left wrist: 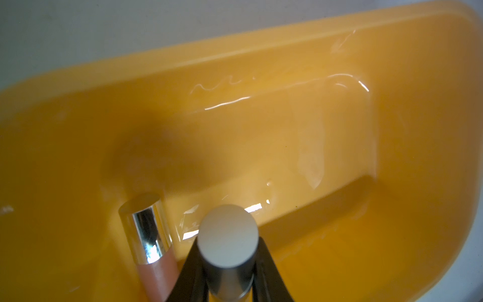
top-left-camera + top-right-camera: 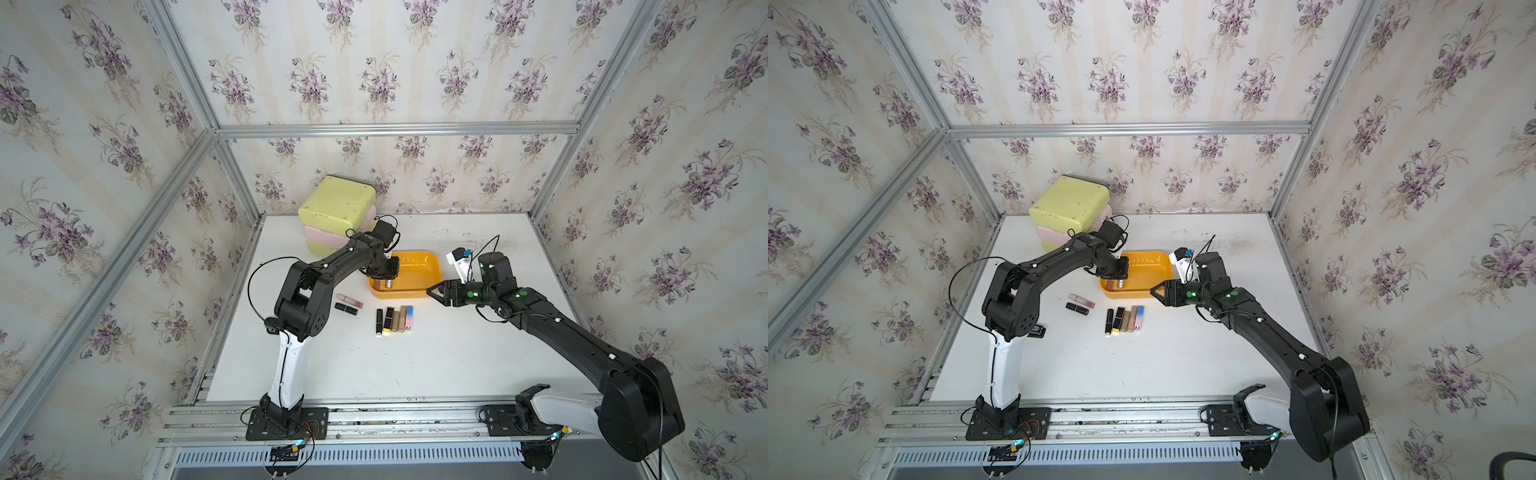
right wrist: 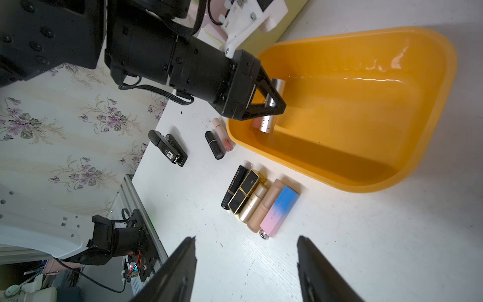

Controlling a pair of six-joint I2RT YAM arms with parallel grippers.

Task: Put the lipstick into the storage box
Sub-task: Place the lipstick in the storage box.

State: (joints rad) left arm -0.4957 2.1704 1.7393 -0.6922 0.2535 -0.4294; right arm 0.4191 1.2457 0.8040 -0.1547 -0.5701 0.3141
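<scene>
The left gripper (image 3: 271, 104), clamped on a silver lipstick (image 3: 271, 104), hangs over the orange storage box (image 3: 366, 183) beside a pink lip-gloss tube (image 1: 154, 251) already inside; released high, it may bounce out, while the right gripper (image 3: 247, 264) waits open.

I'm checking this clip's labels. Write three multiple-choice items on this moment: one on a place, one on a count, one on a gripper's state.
1. Where is the silver cylindrical lipstick?
A. on the white table
B. over the shallow orange-yellow plastic storage box
C. on the stacked boxes

2. How many lipsticks lie side by side in the row near the box?
A. three
B. five
C. eight

3. The right gripper is:
A. open, empty
B. shut on a lipstick
C. holding the box

Key: 1 B, the left gripper holds it above the box floor; 2 B, five tubes touch in one row; 3 A, its jaws stand apart with nothing between.
</scene>
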